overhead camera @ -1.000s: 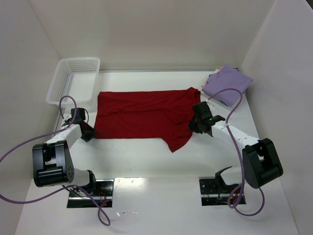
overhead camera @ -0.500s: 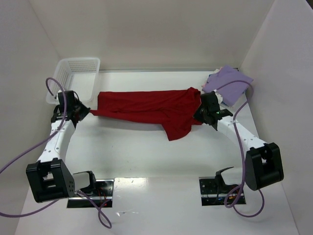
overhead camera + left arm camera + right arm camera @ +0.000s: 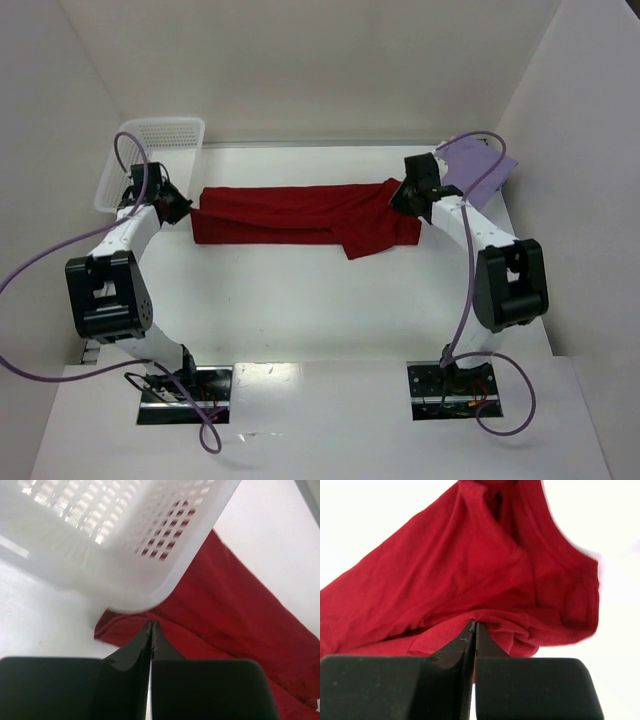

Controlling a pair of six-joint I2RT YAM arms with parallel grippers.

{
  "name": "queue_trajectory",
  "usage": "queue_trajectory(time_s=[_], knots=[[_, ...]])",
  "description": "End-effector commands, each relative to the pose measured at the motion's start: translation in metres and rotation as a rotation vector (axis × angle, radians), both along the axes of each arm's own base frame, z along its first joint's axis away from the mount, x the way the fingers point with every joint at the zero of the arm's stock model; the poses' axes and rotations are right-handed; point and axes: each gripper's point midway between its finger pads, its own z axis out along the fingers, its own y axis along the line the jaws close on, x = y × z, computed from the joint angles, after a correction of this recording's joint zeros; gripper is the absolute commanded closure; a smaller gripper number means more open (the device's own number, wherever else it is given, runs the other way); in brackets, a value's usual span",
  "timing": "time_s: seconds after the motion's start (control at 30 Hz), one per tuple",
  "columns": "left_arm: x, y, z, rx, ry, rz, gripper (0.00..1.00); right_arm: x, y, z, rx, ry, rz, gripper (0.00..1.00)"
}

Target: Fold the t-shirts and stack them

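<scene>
The dark red t-shirt [image 3: 290, 212] lies across the middle of the table as a narrow band, doubled over lengthwise, with a loose flap hanging toward me near its right end. My left gripper [image 3: 183, 207] is shut on its left end, right beside the basket; in the left wrist view the tips [image 3: 151, 624] meet on the red cloth [image 3: 240, 620]. My right gripper [image 3: 398, 196] is shut on the shirt's right end, and the cloth [image 3: 470, 570] puckers at the closed tips [image 3: 473, 625]. A folded lavender t-shirt [image 3: 478, 165] lies at the back right, partly behind the right arm.
A white mesh basket [image 3: 150, 160] stands at the back left, its wall [image 3: 125, 540] close over my left gripper. White walls enclose the table on three sides. Purple cables loop off both arms.
Both grippers have carried the red shirt's near edge toward the back of the table, doubling it into a narrow band. The right gripper closed fully at the start.
</scene>
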Motion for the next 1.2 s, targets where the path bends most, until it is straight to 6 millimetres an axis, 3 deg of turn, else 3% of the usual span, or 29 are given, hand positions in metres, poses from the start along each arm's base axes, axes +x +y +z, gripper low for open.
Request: queue_trajectory(time_s=[0.0, 0.23, 0.37, 0.5, 0.63, 0.73, 0.83, 0.87, 1.0, 1.07, 1.17], knots=[[0.038, 0.01, 0.027, 0.023, -0.11, -0.006, 1.0, 0.033, -0.01, 0.014, -0.016, -0.066, -0.017, 1.0], [0.064, 0.016, -0.002, 0.019, -0.061, -0.012, 1.0, 0.058, -0.015, -0.003, -0.035, -0.038, -0.023, 1.0], [0.074, 0.008, -0.012, 0.038, -0.044, -0.042, 0.99, 0.065, -0.014, -0.017, -0.046, -0.014, -0.016, 1.0], [0.077, 0.002, -0.011, 0.069, -0.031, -0.062, 0.81, 0.068, -0.013, -0.025, -0.055, 0.0, -0.009, 0.97], [0.078, 0.007, 0.004, 0.115, -0.045, -0.039, 0.59, 0.074, -0.013, -0.023, -0.066, -0.02, 0.004, 0.89], [0.079, 0.008, 0.026, 0.123, -0.091, -0.036, 0.49, 0.076, -0.011, -0.019, -0.065, -0.028, 0.017, 0.82], [0.079, 0.01, 0.046, 0.152, -0.131, -0.039, 0.42, 0.076, -0.01, -0.017, -0.065, -0.027, 0.03, 0.68], [0.081, 0.007, 0.055, 0.145, -0.152, -0.051, 0.41, 0.076, -0.008, -0.009, -0.057, -0.043, 0.036, 0.55], [0.085, -0.033, 0.08, 0.144, -0.219, -0.225, 0.37, 0.065, -0.001, 0.012, -0.015, -0.081, 0.073, 0.4], [0.087, -0.07, 0.088, 0.176, -0.248, -0.367, 0.33, 0.054, 0.002, 0.022, 0.005, -0.094, 0.094, 0.36], [0.084, -0.13, 0.077, 0.183, -0.216, -0.534, 0.29, 0.035, 0.012, 0.022, 0.055, -0.09, 0.15, 0.33]])
